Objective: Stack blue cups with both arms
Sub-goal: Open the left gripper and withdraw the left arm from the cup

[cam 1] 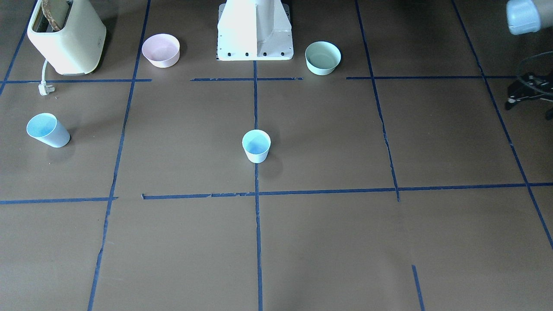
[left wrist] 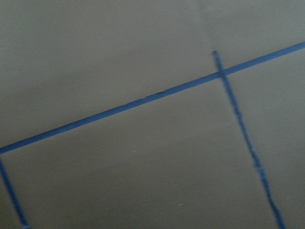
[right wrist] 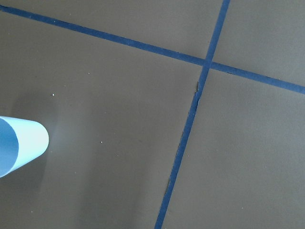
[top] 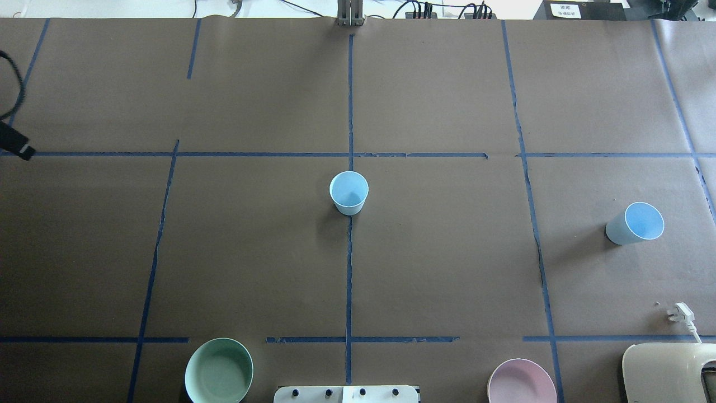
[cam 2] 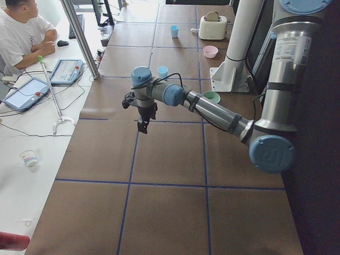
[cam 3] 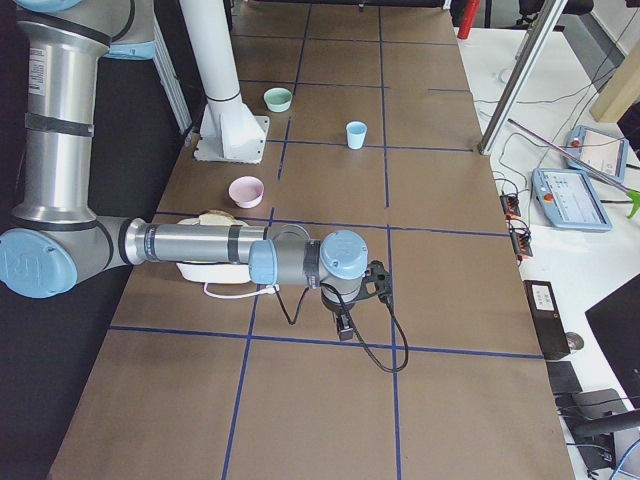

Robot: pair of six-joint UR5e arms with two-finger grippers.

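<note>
- Centre blue cup [top: 349, 193] stands upright on the middle tape line [top: 349, 268].
- Second blue cup [top: 635, 224] sits well apart on the robot's right, clipped in the right wrist view.
- Left gripper [cam 2: 142, 123] is in full view in the left camera; it's open and empty.
- Right gripper [cam 3: 345, 326] shows side-on only; it's open and empty too.

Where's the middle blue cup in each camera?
Front-facing: middle blue cup, centre, on the tape line.
Overhead: centre.
Left: nearer cup, upper middle.
Right: upper middle.
Left wrist: not in it.
Right wrist: not in it; only the other cup.
Shared landmark: white pedestal base.
</note>
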